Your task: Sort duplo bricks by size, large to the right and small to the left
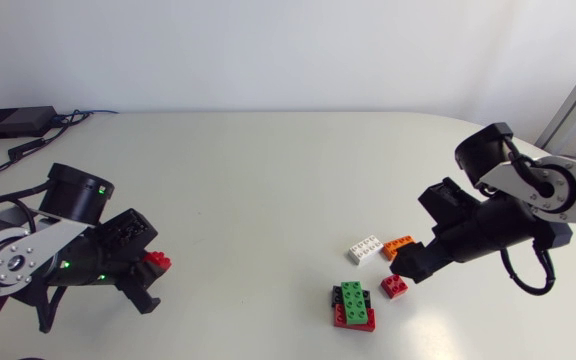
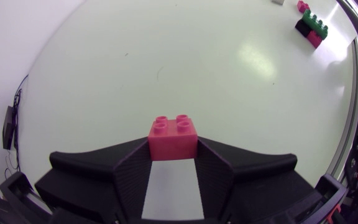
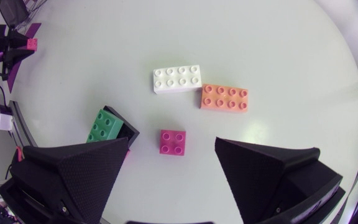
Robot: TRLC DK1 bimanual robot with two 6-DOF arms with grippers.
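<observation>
My left gripper hovers at the table's left side, shut on a small red brick; the left wrist view shows this brick pinched between the fingertips. My right gripper hangs open over the cluster of bricks at the right. A small red brick lies on the table between the spread fingers of that gripper, untouched. Ahead of it lie a long white brick and a long orange brick. Beside one finger, a green brick tops a red and black stack.
A black box with cables sits at the table's far left corner. The table's front edge runs close in front of the brick stack.
</observation>
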